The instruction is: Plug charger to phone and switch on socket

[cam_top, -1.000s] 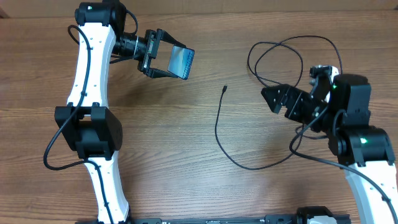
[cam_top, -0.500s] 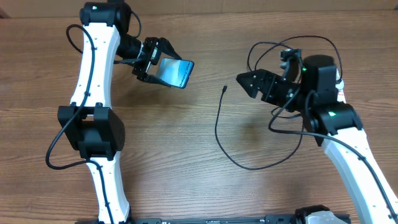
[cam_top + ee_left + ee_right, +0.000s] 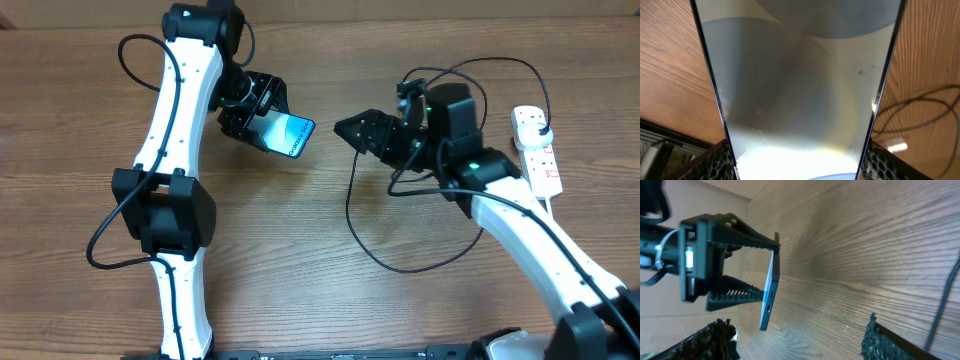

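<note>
A brown wood-grain table (image 3: 300, 280) fills the scene, with a pale wall (image 3: 705, 200) past its far edge. The left gripper (image 3: 268, 112) clamps the phone (image 3: 290, 135) above the far left, its screen lit. The right gripper (image 3: 350, 130), jaws wide and empty, hangs just right of it, over the charger (image 3: 349, 215). The socket (image 3: 536, 152) lies at the far right.

Overhead feed looks evenly lit to me, shadows soft on the table (image 3: 290, 270). My left wrist view is washed by glare off the phone (image 3: 800, 85) (close, blurry); right wrist foreground soft.
</note>
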